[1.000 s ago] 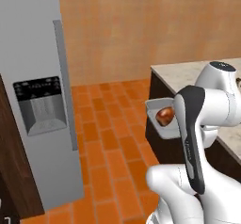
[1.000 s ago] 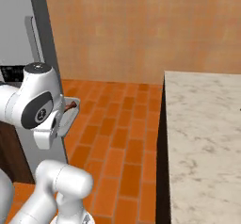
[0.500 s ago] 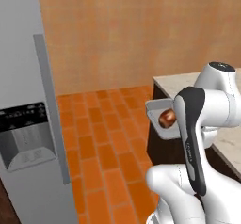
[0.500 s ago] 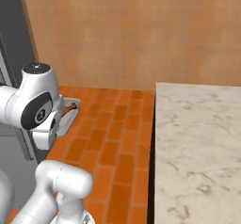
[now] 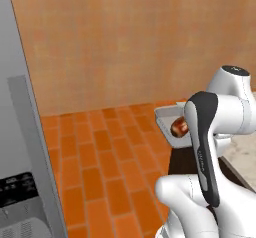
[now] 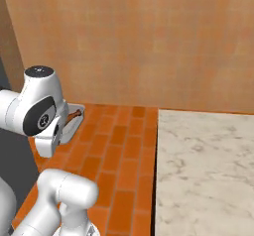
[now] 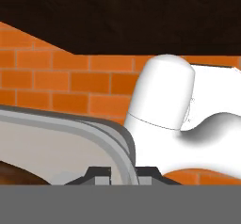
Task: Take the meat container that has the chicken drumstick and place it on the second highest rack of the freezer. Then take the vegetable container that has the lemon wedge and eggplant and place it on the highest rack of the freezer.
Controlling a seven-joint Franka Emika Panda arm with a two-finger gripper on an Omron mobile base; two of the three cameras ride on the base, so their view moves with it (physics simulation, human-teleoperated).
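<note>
The meat container point(image 5: 166, 118) is a shallow grey tray held up in the air over the brick floor, beside my white arm. The reddish-brown chicken drumstick point(image 5: 179, 127) lies in it. From the other side, the meat container point(image 6: 74, 117) juts out past my arm, with the chicken drumstick point(image 6: 75, 114) just showing its bone end. In the hand view my gripper point(image 7: 123, 172) is shut on the meat container's rim point(image 7: 96, 132), and the chicken drumstick point(image 7: 13, 175) is a dark brown patch at the lower left. The silver-grey freezer point(image 5: 22, 152) stands closed at the far left.
A marble counter point(image 6: 203, 170) over a dark cabinet fills the right side, and its corner point(image 5: 242, 152) sits behind my arm. An orange brick floor point(image 5: 105, 157) lies between freezer and counter. A tan wall point(image 6: 149, 36) runs across the back.
The whole picture has shifted as the base moved: the freezer has slid to the left edge and the counter came closer. The tray stays in my grip.
</note>
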